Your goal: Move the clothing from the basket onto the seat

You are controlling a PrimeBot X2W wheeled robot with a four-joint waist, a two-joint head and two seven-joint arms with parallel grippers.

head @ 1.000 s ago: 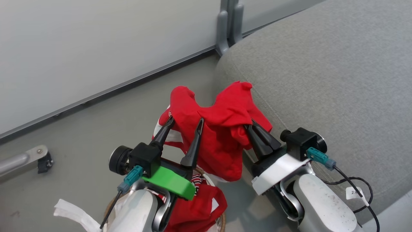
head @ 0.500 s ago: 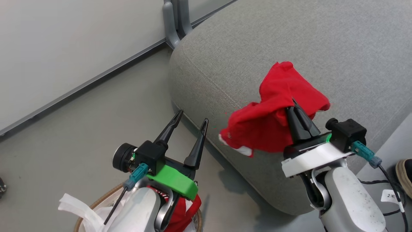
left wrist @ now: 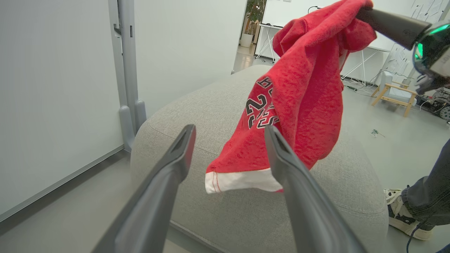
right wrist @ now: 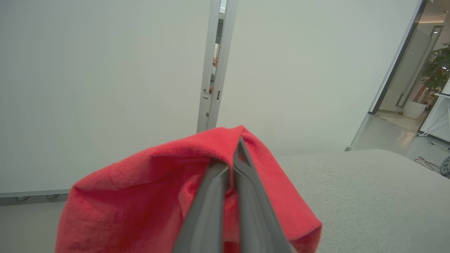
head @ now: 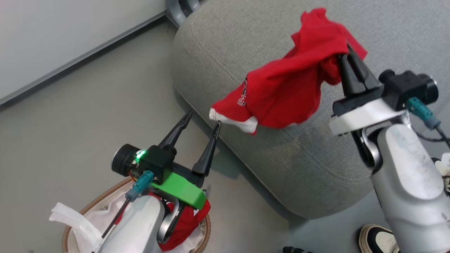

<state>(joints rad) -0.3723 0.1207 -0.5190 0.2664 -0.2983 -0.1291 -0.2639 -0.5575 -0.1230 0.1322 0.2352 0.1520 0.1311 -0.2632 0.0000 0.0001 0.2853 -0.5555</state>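
My right gripper (head: 346, 52) is shut on a red jersey (head: 284, 88) with black white-edged figures and a white hem. It dangles above the grey seat (head: 263, 158), hanging leftward toward the cushion's near edge. From the left wrist the jersey (left wrist: 299, 98) hangs just beyond my left gripper (left wrist: 228, 131), which is open with nothing between its fingers. That left gripper (head: 202, 117) hovers over the floor beside the seat. In the basket (head: 207, 225), under my left forearm, lies a red garment (head: 182, 225) on the white liner (head: 70, 221). In the right wrist view the fingers (right wrist: 239, 154) pinch red cloth (right wrist: 140, 196).
A pale wall with a grey post (head: 175, 8) runs behind the seat. A person's shoe (head: 378, 240) stands on the floor by my right arm, and a trouser leg and shoe (left wrist: 418, 203) stand to the seat's right. Desks and a wooden chair (left wrist: 393, 95) stand farther off.
The head camera has swung right. My right gripper has lifted the jersey up and farther over the seat, away from the basket. The left gripper stays open by the basket.
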